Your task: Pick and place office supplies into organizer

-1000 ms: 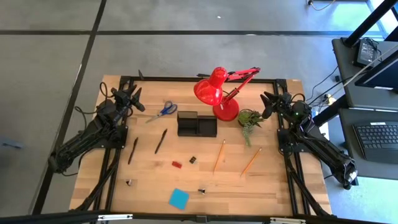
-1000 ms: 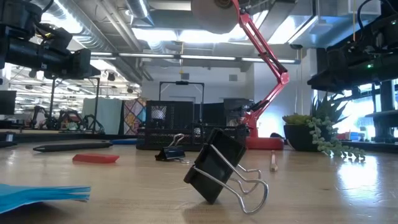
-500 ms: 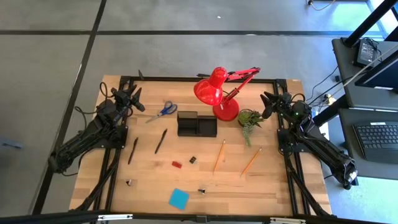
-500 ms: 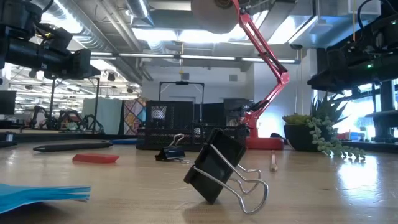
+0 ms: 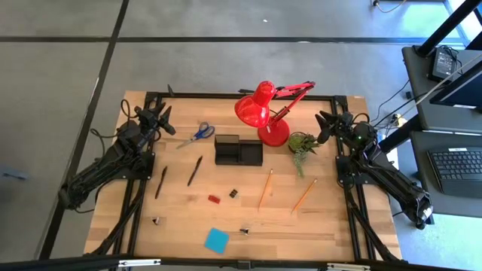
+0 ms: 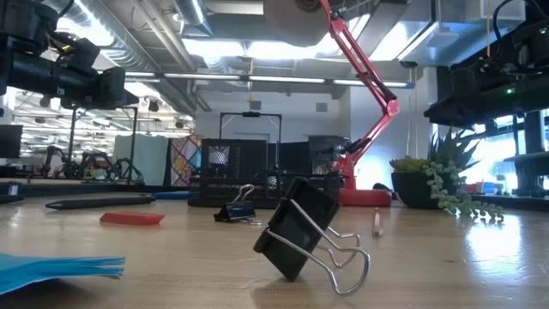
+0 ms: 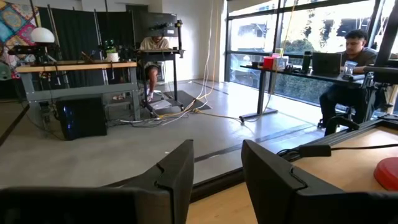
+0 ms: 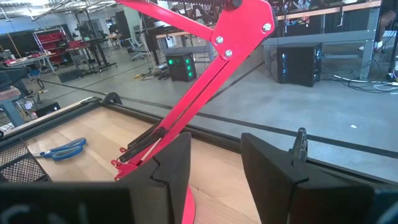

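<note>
In the high view the black organizer [image 5: 238, 150] sits mid-table by the red lamp's base. Around it lie blue-handled scissors [image 5: 197, 135], two dark pens [image 5: 195, 170] [image 5: 160, 181], two orange pencils [image 5: 266, 187] [image 5: 304, 195], a red eraser [image 5: 214, 199], black clips [image 5: 233, 193] [image 5: 245, 229] [image 5: 156, 220] and a blue sticky-note pad [image 5: 216, 240]. My left gripper [image 5: 163, 118] hovers open at the far left corner, left of the scissors. My right gripper [image 5: 324, 125] hovers open at the far right, beside the plant. Each wrist view shows parted fingers, left [image 7: 217, 149] and right [image 8: 216, 140], with nothing between them.
The red desk lamp [image 5: 263, 113] stands behind the organizer, its arm [image 8: 193, 93] crossing in front of my right gripper. A small green potted plant [image 5: 302, 143] sits right of the lamp base. In the low view a black binder clip [image 6: 300, 227] lies closest. People sit at desks beyond the table.
</note>
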Motion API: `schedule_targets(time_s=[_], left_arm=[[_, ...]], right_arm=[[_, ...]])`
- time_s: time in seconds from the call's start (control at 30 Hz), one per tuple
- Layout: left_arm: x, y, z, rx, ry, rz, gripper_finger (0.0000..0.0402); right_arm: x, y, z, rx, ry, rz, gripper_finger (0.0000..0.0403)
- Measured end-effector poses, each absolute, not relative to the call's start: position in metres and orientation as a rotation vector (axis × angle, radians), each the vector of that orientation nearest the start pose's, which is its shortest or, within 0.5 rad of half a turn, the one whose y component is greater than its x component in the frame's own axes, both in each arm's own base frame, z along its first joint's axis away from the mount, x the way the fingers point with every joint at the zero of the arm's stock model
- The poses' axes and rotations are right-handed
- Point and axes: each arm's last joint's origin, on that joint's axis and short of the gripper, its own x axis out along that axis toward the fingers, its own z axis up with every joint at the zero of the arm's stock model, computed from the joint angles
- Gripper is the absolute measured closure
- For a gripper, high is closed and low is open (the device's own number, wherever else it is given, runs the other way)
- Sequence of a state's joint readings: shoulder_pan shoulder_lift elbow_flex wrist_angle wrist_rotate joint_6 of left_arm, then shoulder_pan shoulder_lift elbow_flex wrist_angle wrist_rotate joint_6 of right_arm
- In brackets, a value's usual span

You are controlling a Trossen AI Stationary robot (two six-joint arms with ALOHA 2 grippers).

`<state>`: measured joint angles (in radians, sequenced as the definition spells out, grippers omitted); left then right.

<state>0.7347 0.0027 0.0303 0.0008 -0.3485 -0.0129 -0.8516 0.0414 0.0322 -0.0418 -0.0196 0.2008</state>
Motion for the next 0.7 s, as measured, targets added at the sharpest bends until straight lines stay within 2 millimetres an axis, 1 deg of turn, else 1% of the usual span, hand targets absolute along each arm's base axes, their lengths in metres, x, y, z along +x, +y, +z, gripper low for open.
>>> schedule_targets(time_s=[0.63, 0.7], left_arm=[[0.0632, 0.0705, 0.1735, -0.006, -0.036, 1.084, 0.0272], [0.0635, 0.0703, 0.1736, -0.028, -0.049, 1.073, 0.0272]], right_arm=[[0.0652, -0.0736, 0.1672, 0.211, -0.036, -0.834, 0.0258], [0.0652, -0.0736, 0.1671, 0.211, -0.036, -0.834, 0.0258]])
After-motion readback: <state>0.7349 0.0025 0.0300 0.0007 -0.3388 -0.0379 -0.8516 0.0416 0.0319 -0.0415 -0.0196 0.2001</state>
